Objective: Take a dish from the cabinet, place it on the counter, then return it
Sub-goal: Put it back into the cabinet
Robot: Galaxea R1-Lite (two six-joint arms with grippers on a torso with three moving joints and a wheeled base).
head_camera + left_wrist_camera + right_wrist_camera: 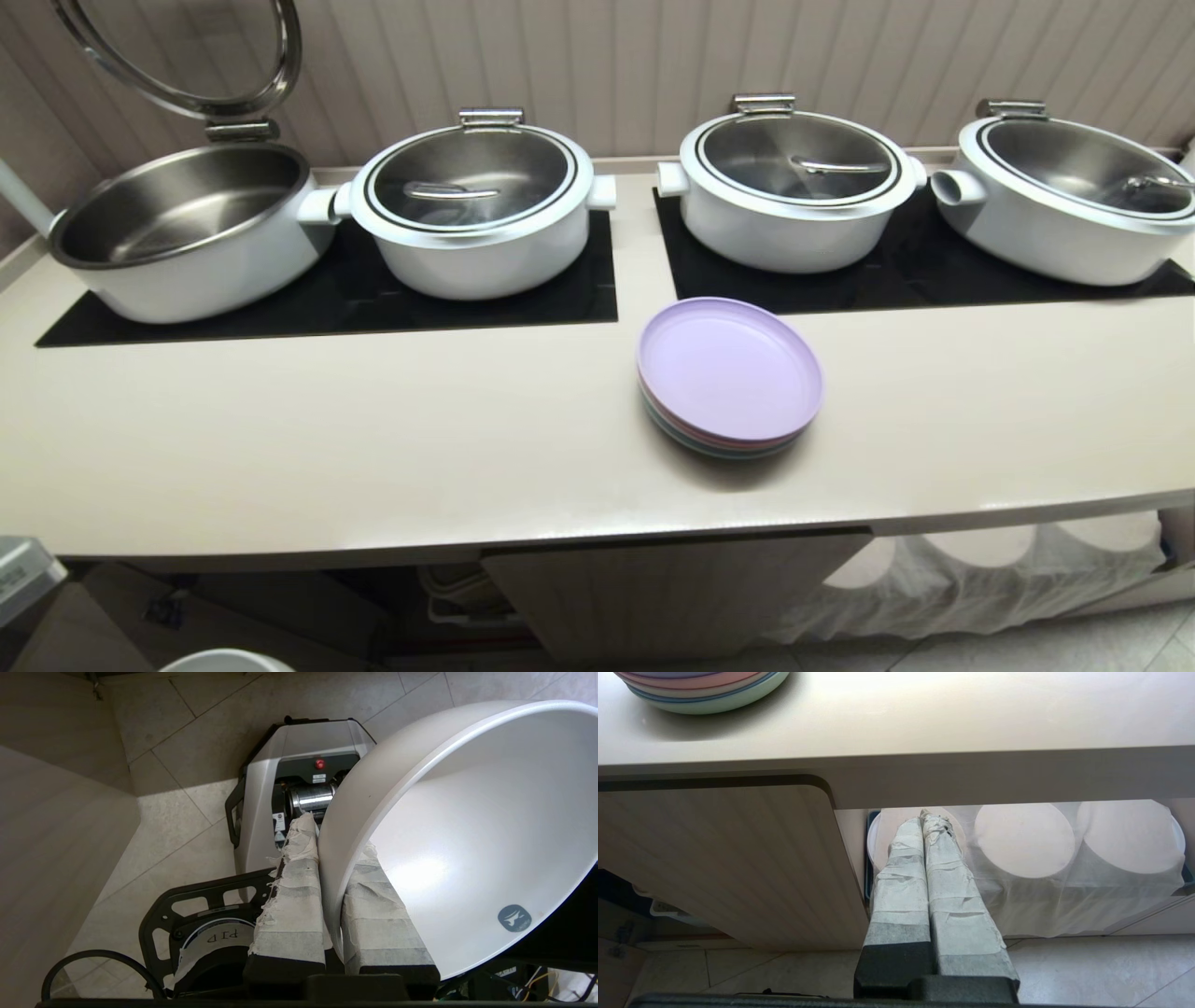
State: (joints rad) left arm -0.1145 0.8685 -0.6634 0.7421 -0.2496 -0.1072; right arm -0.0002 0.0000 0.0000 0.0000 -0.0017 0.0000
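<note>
The dish (467, 835), a plain white bowl, hangs tilted on its side above the tiled floor. My left gripper (332, 840) is shut on its rim, one tape-wrapped finger (294, 896) outside the wall and the other inside. In the head view only a white arc of the dish (224, 661) shows at the bottom left, below the counter (373, 448). An open cabinet door (653, 588) sticks out under the counter's front edge. My right gripper (930, 816) is shut and empty, parked low and pointing at the cabinet (728, 858) front.
A stack of mixed pastel plates (730, 373) sits mid-counter. Four white pots stand on the black panels behind, the leftmost (177, 233) with its lid raised. White round stacks under a sheer cloth (1024, 840) fill the space under the counter's right part. My base (261, 793) is below the dish.
</note>
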